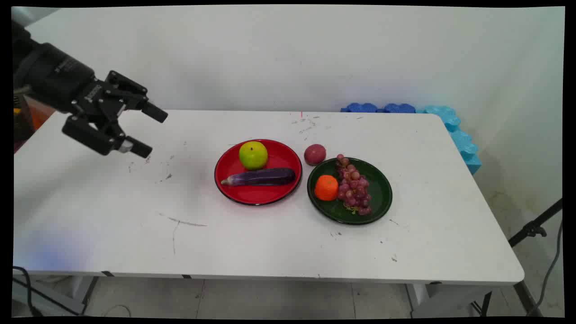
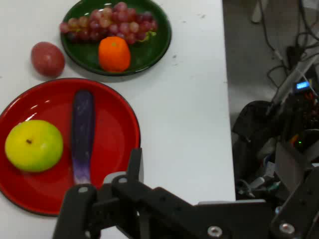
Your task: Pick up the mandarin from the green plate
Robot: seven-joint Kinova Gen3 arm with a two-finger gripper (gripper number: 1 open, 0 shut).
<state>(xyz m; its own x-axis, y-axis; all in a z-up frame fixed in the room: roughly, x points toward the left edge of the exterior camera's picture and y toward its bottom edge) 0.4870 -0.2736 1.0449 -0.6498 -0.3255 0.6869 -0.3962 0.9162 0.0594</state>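
Note:
My gripper hangs open above the table's left part, holding nothing, its fingers pointing right toward the plates. A red plate at mid-table carries a green apple and a purple eggplant. To its right a dark green plate holds an orange and red grapes. A reddish round fruit lies on the table between the plates' far rims. In the hand view, one finger rises beside the red plate, with the apple, eggplant, orange and grapes beyond.
Blue foam pieces line the table's far right corner. A black stand leg slants beside the table's right end. In the hand view, cables and equipment lie past the table's edge.

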